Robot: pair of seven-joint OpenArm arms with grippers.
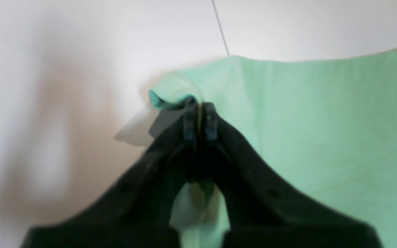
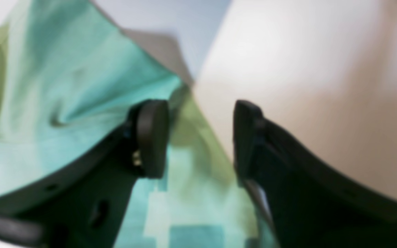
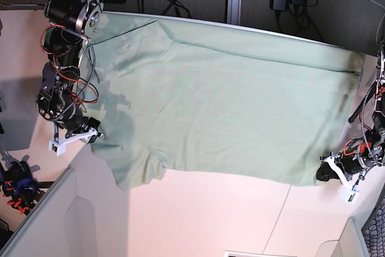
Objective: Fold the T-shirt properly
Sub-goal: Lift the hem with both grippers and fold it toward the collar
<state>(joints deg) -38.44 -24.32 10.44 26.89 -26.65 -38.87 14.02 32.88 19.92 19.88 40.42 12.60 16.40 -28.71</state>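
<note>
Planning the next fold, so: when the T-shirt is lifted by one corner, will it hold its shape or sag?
Probably sag: the T-shirt curls limply where the left gripper pinches its corner. It lies flat with soft wrinkles, so it looks thin and light. It likely drags across the table.

— What do your arms look like?
— Your right arm (image 3: pixel 63 58) is black metal trailing red and orange wires, with a white bracket. Your left gripper (image 1: pixel 200 117) has matte black fingers; the right gripper (image 2: pixel 200 137) has rounded black pads (image 2: pixel 152 137).
</note>
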